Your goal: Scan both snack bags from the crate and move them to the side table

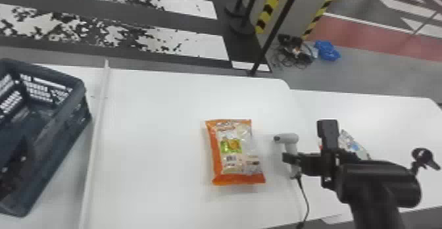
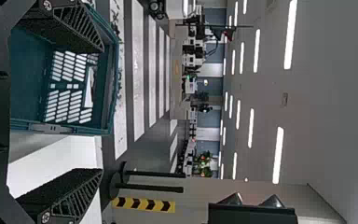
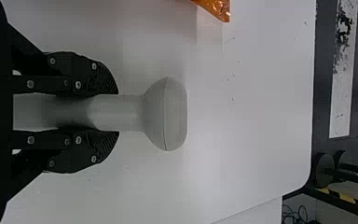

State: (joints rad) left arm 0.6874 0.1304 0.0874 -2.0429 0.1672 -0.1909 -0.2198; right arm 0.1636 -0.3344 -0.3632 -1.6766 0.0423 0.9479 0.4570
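The right arm [image 1: 378, 179] comes up from the bottom edge, to the right of the orange snack bag [image 1: 235, 151], and bends at the wrist so that its end effector [image 1: 291, 159] points left, toward the bag. This right end effector is clenched around the grey handle of the scanner [image 1: 291, 146]; in the right wrist view, one finger presses on each side of the handle. The scanner's head is near the bag's right side without touching it, and a dark cable [image 1: 306, 198] trails down from the handle.

The left end effector [image 1: 15, 169] is well to the left of the bag, at the crate [image 1: 85, 103]. It is released, its two fingers spread wide, and its wrist view looks out level across the room.

The orange snack bag lies flat on the white counter [image 1: 148, 113]. Its front has a green label [image 1: 231, 145] with a yellow-orange picture, and lower down a barcode [image 1: 231, 158]; the lettering is too small to tell. The second snack bag [image 1: 353, 144], pale with a blue mark, is on the side counter [image 1: 394, 113], right of the orange bag and partly hidden behind the right arm.
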